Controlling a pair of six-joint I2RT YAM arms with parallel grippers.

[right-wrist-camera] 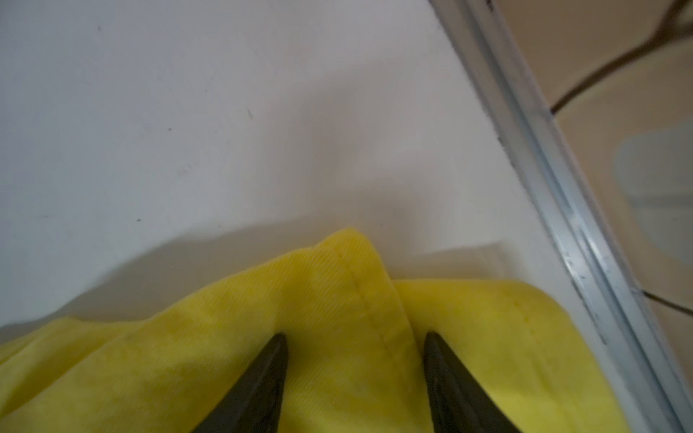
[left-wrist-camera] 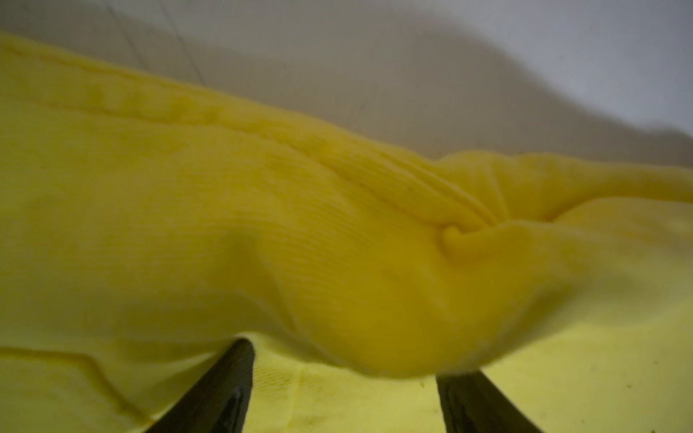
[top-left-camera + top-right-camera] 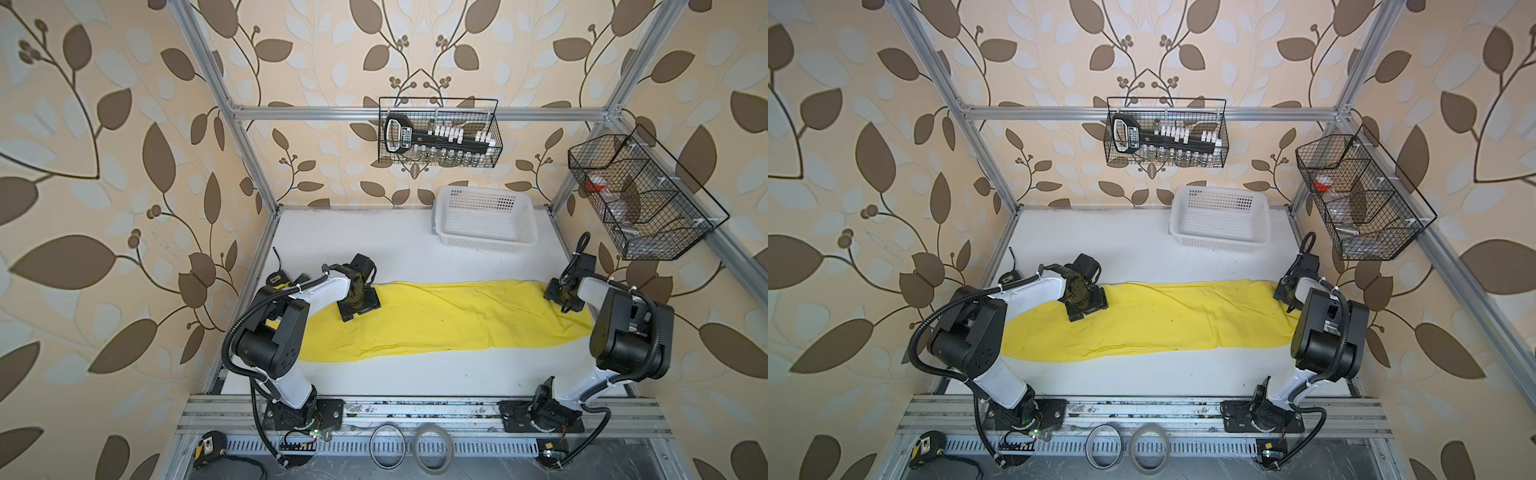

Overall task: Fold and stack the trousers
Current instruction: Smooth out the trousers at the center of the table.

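In both top views the bright yellow soft cloth trousers lie spread lengthwise across the white surface, the left arm down on one end and the right arm on the other. The white perforated plastic basket sits well apart behind, leaving bare room front and back. The left wrist view shows the left fingers standing wide apart with a limp fold bulging at their tips, nothing pinched. The right wrist view shows the right fingers parted astride a stitched hem corner (probably a firmer hold than the light, slack, crease-prone middle), close beside the aluminium frame rail.
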